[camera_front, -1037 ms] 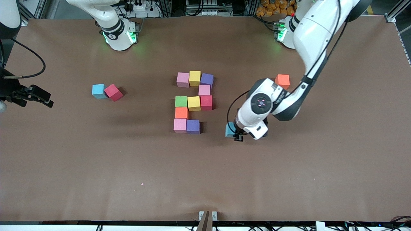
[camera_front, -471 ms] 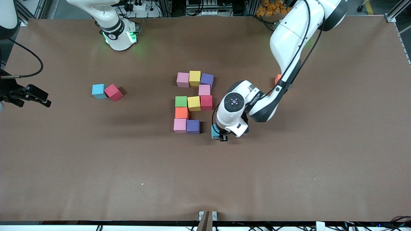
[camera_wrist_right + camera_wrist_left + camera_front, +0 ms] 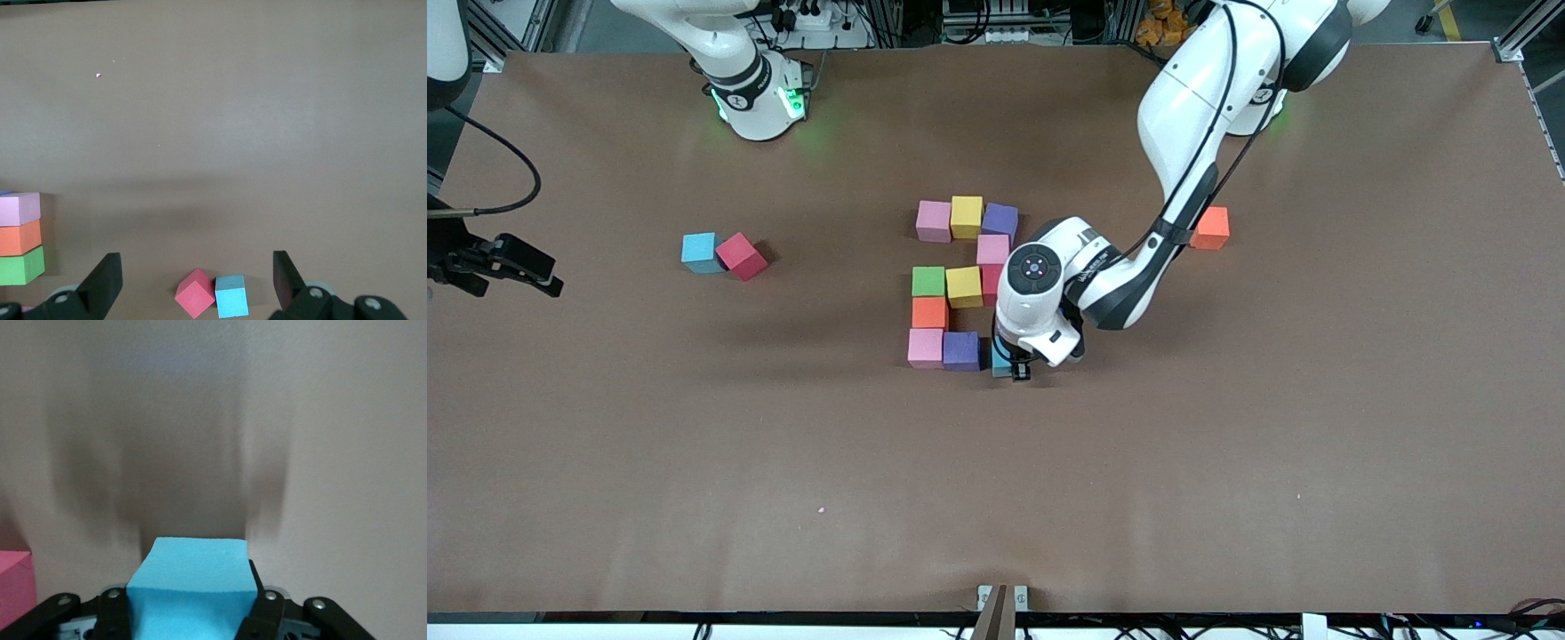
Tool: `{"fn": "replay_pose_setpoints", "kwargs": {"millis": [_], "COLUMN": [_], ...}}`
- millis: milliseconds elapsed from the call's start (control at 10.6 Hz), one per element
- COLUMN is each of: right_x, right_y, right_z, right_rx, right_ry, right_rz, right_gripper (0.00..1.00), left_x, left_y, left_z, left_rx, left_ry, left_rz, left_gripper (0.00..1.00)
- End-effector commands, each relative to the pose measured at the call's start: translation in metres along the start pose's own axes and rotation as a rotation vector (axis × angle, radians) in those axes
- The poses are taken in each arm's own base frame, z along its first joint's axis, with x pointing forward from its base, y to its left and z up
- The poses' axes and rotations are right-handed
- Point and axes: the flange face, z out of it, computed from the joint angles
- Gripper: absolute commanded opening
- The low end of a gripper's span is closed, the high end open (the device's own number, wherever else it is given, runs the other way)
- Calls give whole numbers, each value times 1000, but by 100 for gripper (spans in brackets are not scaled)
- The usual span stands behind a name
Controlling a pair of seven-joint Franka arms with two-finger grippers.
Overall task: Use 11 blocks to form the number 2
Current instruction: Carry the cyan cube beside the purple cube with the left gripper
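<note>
Light blue foam shows at the bottom middle of my left wrist view: the left tool [image 3: 1009, 363] is pinching a light blue block [image 3: 193, 587] between its fingers [image 3: 263, 617], just beside the purple block [image 3: 961, 350] that ends the nearest row of the number 2 [image 3: 963, 283]. I cannot tell whether the held block touches the worktop [image 3: 1227, 444] or its purple neighbour. A pink block [image 3: 926, 347] starts that nearest row, an orange one [image 3: 930, 312] joins it to the green [image 3: 928, 281], yellow [image 3: 964, 286] and red middle row, and a pink single leads to the pink, yellow, purple row farthest from the front camera. A spare orange block [image 3: 1210, 228] lies toward the left arm's end. My right tool [image 3: 197, 277] waits with its fingers spread wide, high over the right arm's end, where another light blue block [image 3: 699, 252] touches a red one [image 3: 741, 256].
</note>
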Motion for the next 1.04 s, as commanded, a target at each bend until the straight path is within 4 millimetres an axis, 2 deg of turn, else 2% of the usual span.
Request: {"fn": "replay_pose_setpoints", "kwargs": {"millis": [0, 943], "right_x": [1, 2], "right_y": [3, 1], "right_z": [-2, 2], "right_rx": [11, 11], "right_ry": [5, -1], "right_rz": [-9, -13], "right_gripper": [100, 100], "left_x": [-7, -15], "left_y": [0, -7], "left_z": [2, 3], "left_rx": [-8, -12], "left_ry": [-7, -15], "left_rz": [-12, 8], "left_gripper": [53, 55]}}
